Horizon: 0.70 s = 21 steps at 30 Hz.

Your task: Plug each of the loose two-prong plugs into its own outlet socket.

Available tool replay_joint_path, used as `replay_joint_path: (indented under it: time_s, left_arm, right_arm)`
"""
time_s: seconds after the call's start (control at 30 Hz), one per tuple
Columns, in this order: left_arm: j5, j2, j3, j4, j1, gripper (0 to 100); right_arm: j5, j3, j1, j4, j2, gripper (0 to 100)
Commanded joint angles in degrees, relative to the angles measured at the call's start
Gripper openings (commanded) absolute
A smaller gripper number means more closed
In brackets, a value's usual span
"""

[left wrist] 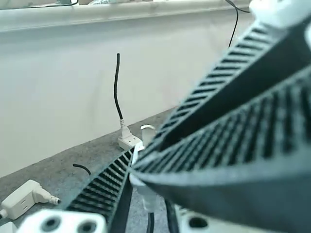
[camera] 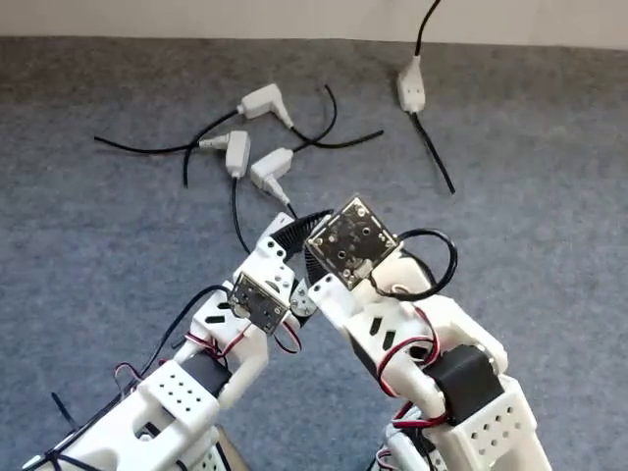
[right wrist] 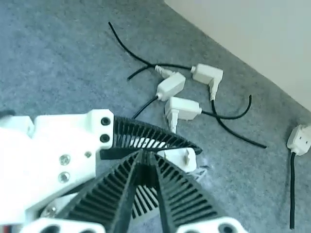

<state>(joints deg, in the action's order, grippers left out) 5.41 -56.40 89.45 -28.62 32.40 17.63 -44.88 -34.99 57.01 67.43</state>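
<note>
grey felt-like worktop (camera: 549, 245), with both arms coming in from the near edge and meeting around its middle. the right pincer (right wrist: 141, 156) is clenched, its two black ribbed fingers (right wrist: 114, 194) drawn together at the tips. just beyond those tips lies a white two-prong plug (right wrist: 181, 158) with both prongs showing; i cannot tell whether the fingers actually grip it or only press beside it. the left pincer (camera: 292, 231) crosses right over the same spot, touching or nearly touching the right one — whether it is released or clenched i cannot tell, the ribbed parts crowd its own view.

toward the far edge, left of centre, three white connectors lie close together with their black leads crossing:
- an angled plug (camera: 263, 100) farthest back
- a middle plug (camera: 235, 152) below it
- a near plug (camera: 272, 167) just beside the middle one, closest to the pincers but apart from them

well off from that group, near the far edge somewhat right of centre, a lone connector (camera: 411, 86) lies with its lead running back off the far edge and a second black lead (camera: 432, 152) trailing toward the middle. whether it is a plug or a socket piece is not clear.
</note>
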Motion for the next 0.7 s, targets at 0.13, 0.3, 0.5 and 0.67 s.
replay_joint_path:
  time_s: [0.13,0.3,0.5,0.67]
  left_arm:
    - [-0.53,-1.71,-0.22,-0.97,0.92,1]
    - [-0.44,-1.71,-0.22,-0.97,0.92,1]
    - [-0.26,-1.71,0.66,-1.23,0.84,1]
    - [-0.18,-1.71,1.19,-1.32,0.66,1]
  right_arm:
    - [0.70,0.04,-1.36,-4.26,-3.38,0.9]
    - [0.70,-0.04,2.95,-7.60,-8.84,0.9]
    - [0.79,-6.11,11.03,-19.74,-15.25,0.9]
    - [0.79,-6.99,15.87,-22.73,-19.91,0.9]
